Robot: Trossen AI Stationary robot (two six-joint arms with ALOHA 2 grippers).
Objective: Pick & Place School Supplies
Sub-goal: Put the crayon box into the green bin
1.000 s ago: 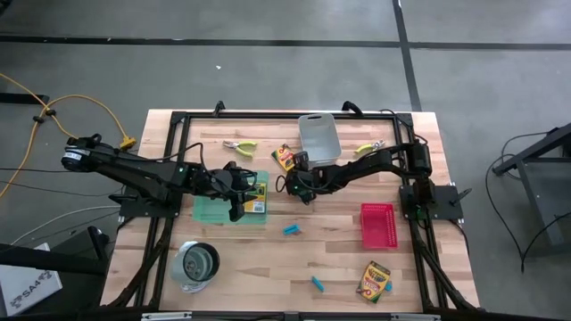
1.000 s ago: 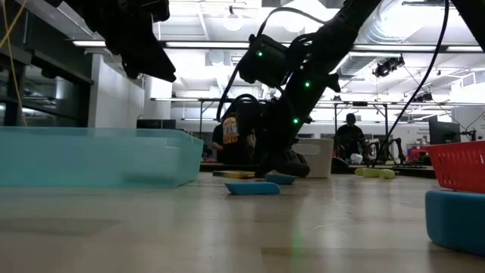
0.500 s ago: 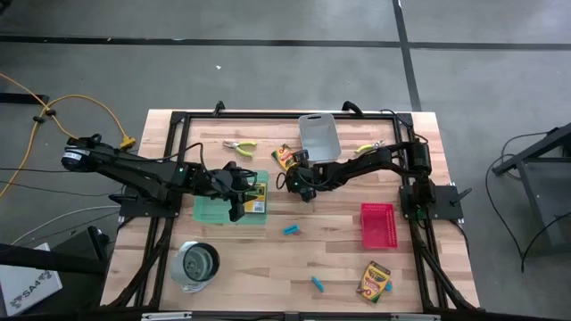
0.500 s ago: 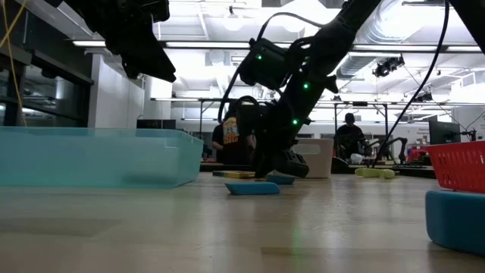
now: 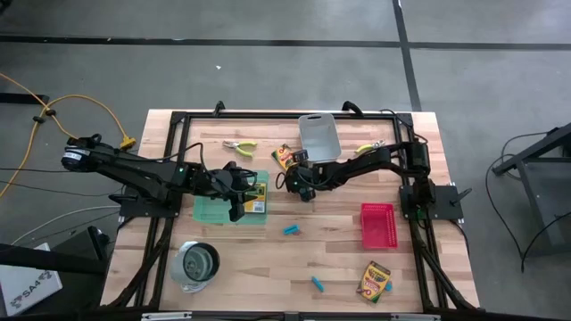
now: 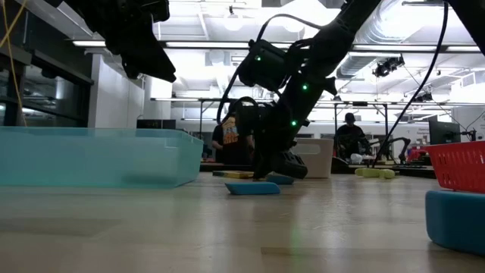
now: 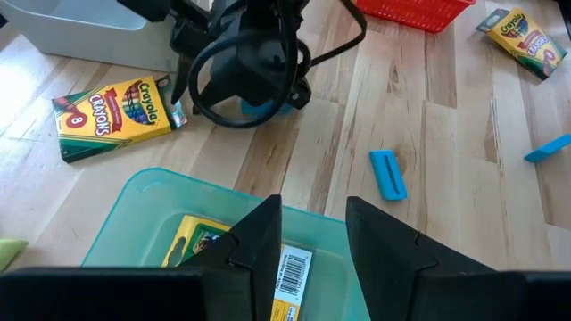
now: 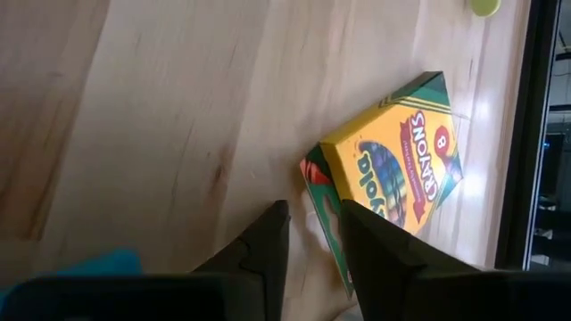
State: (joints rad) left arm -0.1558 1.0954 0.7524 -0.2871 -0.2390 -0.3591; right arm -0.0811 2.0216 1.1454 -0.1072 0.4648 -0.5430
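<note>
Two robot arms work over a wooden table strewn with school supplies.

From above, the left gripper [image 5: 239, 201] hovers over a crayon box [image 5: 257, 197] lying in the green tray [image 5: 207, 210]. The left wrist view shows its jaws slightly spread, holding nothing. The right wrist view shows the right gripper [image 8: 310, 234], jaws narrowly apart, touching the table beside another crayon box [image 8: 403, 163].

The dark left arm reaches in from the desk's left edge toward the middle, its two-finger left gripper [image 5: 239, 189] hanging above the desk with the jaws parted and nothing between them. The dark right arm stretches from the middle of the right edge leftward and bends down at the wrist, bringing the right gripper [image 5: 302, 185] low to the desk, jaws a narrow gap apart around nothing.
</note>
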